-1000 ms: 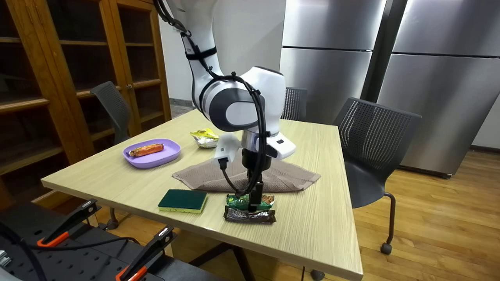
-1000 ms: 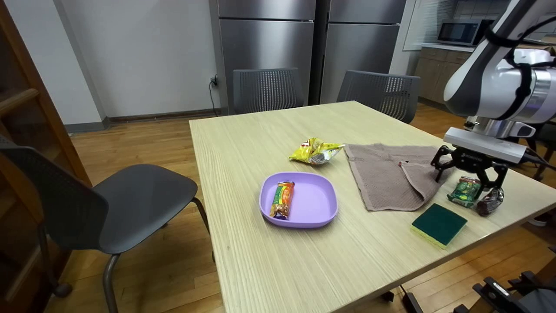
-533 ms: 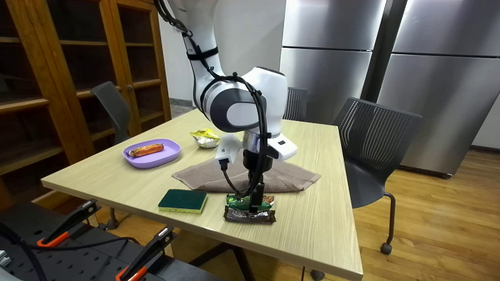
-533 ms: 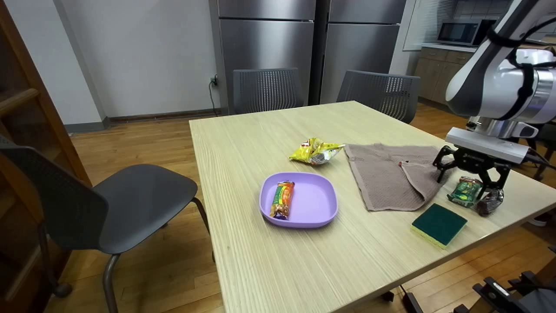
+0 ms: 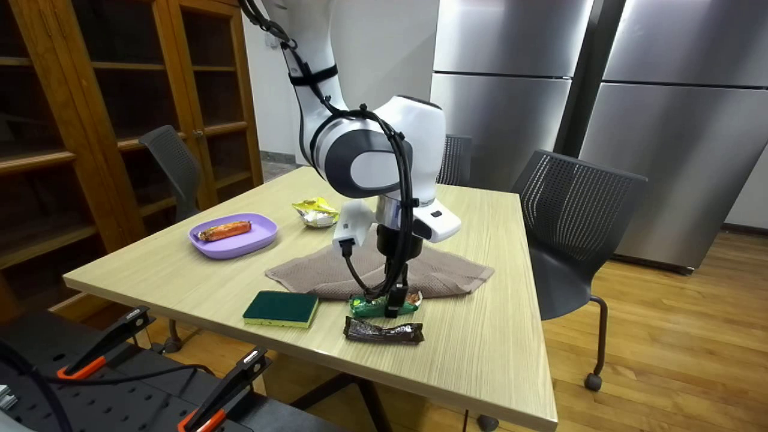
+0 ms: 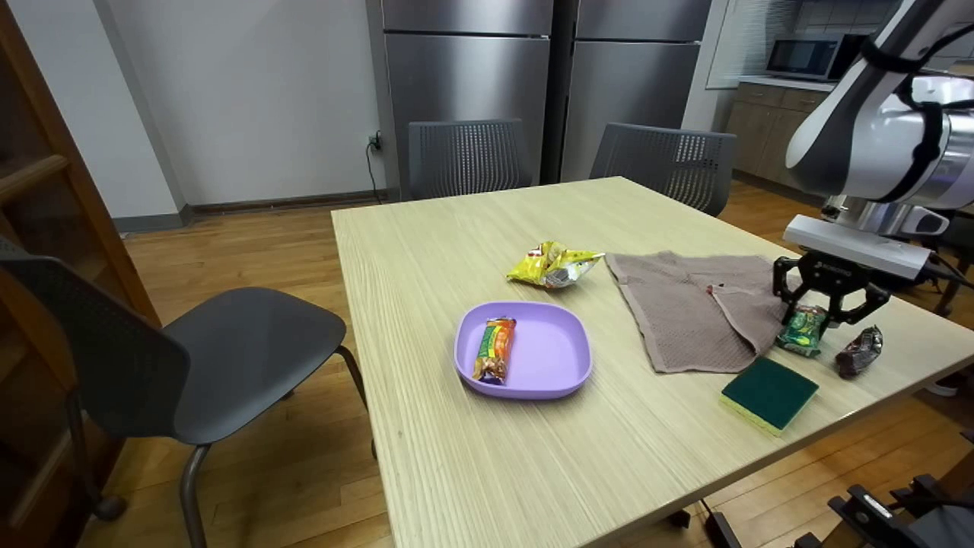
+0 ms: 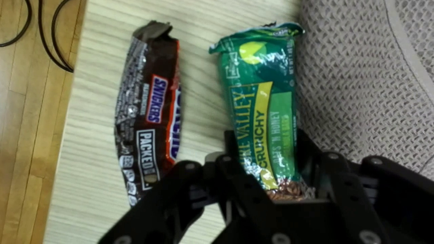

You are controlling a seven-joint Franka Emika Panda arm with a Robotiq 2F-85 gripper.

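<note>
My gripper (image 7: 266,142) is closing on a green granola bar (image 7: 259,78), with one finger against each long side. The bar's lower end is partly hidden by the gripper in the wrist view. In both exterior views this bar (image 6: 800,336) is low at the tabletop, beside the brown towel (image 6: 677,320); whether it is lifted off the wood I cannot tell. A dark brown Snickers bar (image 7: 145,112) lies apart on the table, roughly parallel to the green one and nearer the table edge. The green and yellow sponge (image 5: 281,306) is close by.
A purple plate (image 6: 552,358) bears an orange-wrapped bar (image 6: 494,350). Near it stands a crumpled yellow bag (image 6: 555,265). Dark chairs (image 5: 570,240) surround the table. Black and orange clamps (image 5: 228,384) stick up at the black stand beside the table's front edge.
The fingers are closing around the green bar. Gripper and bar have shifted away from the Snickers bar toward the towel, whose near part has moved slightly. The Snickers bar stays put.
</note>
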